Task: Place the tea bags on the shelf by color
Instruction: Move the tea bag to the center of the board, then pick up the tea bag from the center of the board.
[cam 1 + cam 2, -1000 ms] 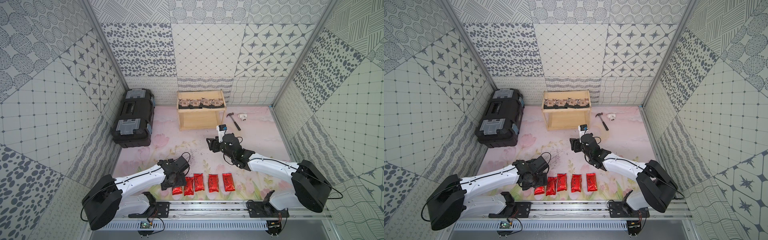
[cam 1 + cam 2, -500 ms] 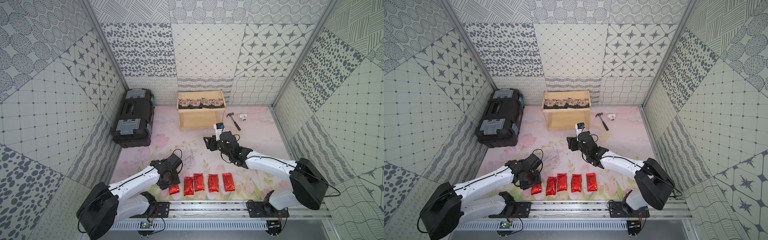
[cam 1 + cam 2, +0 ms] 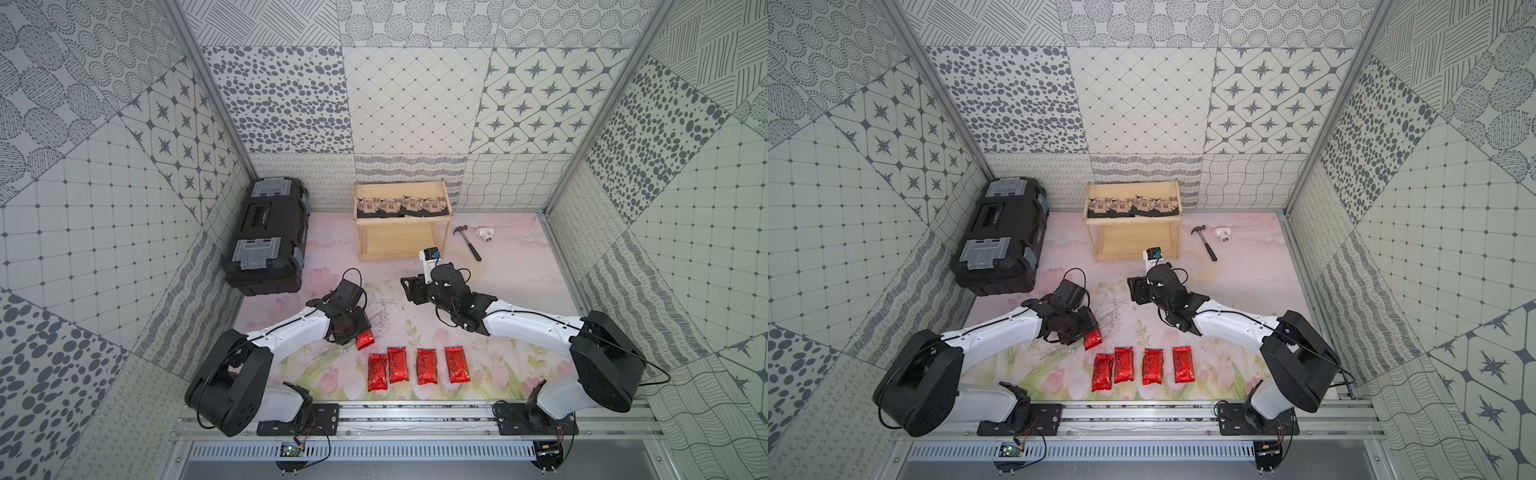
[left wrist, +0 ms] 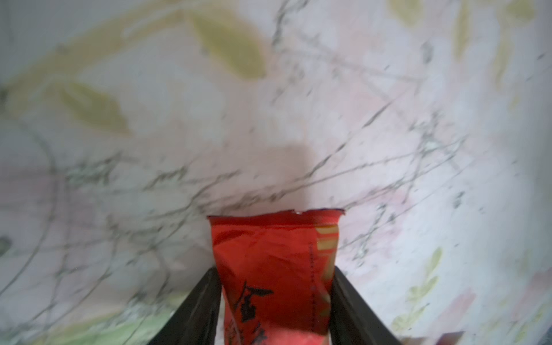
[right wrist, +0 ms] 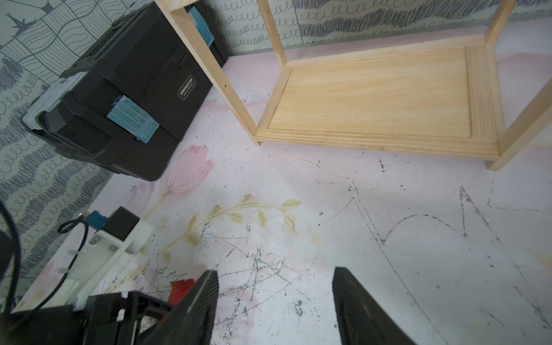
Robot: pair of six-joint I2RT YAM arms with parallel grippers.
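Note:
My left gripper (image 3: 360, 335) (image 4: 274, 270) is shut on a shiny red tea bag (image 3: 365, 341) (image 4: 273, 254), held by its sides just above the floral mat, its free end sticking out past the fingers. Several more red tea bags (image 3: 426, 366) (image 3: 1152, 365) lie in a row near the front rail. Several black tea bags (image 3: 401, 205) line the top board of the light-wood shelf (image 3: 399, 222) at the back. The shelf's lower board (image 5: 373, 95) is bare. My right gripper (image 3: 409, 286) (image 5: 275, 272) hovers open over the mat between shelf and row, nothing between its fingers.
A black toolbox (image 3: 268, 237) (image 5: 125, 86) stands at the back left beside the shelf. A hammer (image 3: 467, 241) and a white pipe fitting (image 3: 484, 234) lie right of the shelf. Patterned walls close in three sides. The left wrist camera (image 5: 116, 236) shows near my right fingers.
My left gripper closed on the leftmost red tea bag and carried it up and away from the row, toward the middle of the mat. The right arm drifted slightly to the left.

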